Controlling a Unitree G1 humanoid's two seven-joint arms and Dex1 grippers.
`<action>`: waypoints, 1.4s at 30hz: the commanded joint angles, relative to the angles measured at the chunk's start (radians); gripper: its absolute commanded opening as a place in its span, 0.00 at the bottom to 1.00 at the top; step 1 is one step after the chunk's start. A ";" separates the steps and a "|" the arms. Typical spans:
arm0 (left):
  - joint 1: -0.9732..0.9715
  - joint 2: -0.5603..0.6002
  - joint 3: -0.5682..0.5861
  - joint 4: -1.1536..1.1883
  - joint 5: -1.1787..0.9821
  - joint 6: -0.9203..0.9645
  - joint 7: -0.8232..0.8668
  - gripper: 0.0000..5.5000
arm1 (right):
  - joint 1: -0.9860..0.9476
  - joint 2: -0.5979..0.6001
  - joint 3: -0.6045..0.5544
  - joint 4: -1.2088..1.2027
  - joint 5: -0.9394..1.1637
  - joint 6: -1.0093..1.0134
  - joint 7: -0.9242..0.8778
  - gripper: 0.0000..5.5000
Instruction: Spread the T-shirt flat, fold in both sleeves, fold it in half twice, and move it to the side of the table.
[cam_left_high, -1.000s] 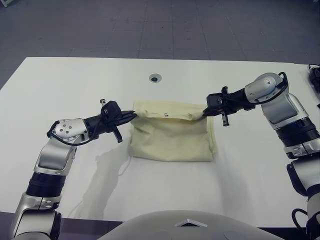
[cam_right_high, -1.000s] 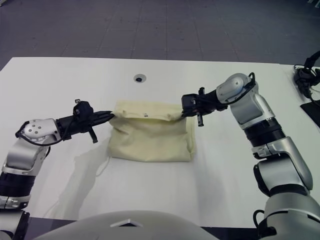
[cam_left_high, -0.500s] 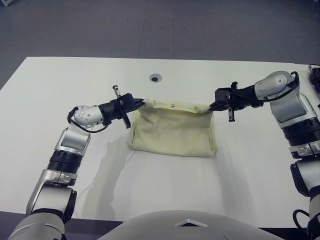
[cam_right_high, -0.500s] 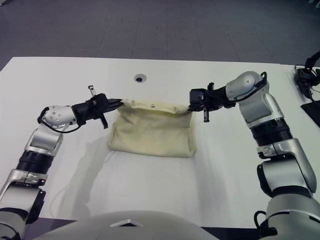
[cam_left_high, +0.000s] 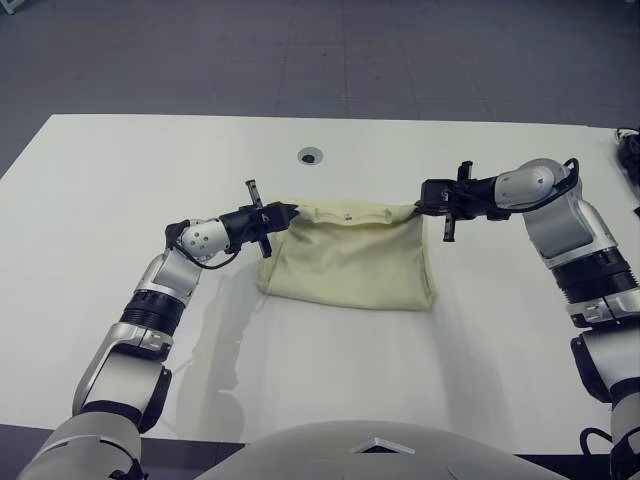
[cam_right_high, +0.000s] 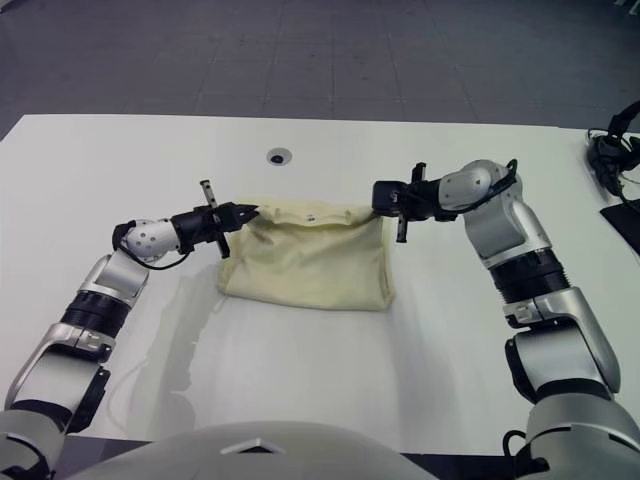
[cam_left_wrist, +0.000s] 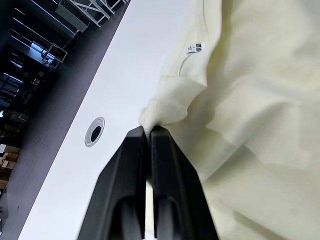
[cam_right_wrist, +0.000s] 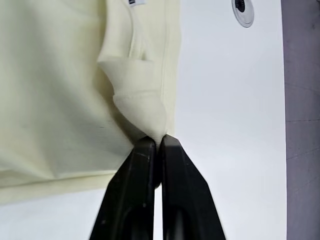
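Pinching the shirt (cam_left_high: 350, 262) by its upper corners at frame centre, the left hand (cam_left_high: 287, 211) and right hand (cam_left_high: 422, 207) are clamped shut; even tension and level travel should square the fold.

A pale yellow T-shirt (cam_left_high: 348, 257), folded, is lying mid-table with its far edge lifted and stretching taut by both corners.

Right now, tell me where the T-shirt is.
In the left eye view the T-shirt lies centred on the table, just nearer the robot than the round hole, its far corners pinched by the left pincer and the right pincer.
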 joint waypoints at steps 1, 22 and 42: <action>-0.021 -0.020 0.012 0.019 0.024 0.001 0.052 0.06 | 0.059 0.031 0.007 -0.038 -0.049 0.003 -0.089 0.00; 0.060 -0.075 0.072 -0.003 0.067 0.050 0.339 0.68 | 0.152 0.160 -0.003 0.114 -0.226 -0.134 -0.611 0.59; 0.451 -0.006 -0.006 -0.564 0.108 0.305 0.189 0.98 | 0.276 0.124 -0.077 -0.131 -0.144 -0.204 -0.545 0.98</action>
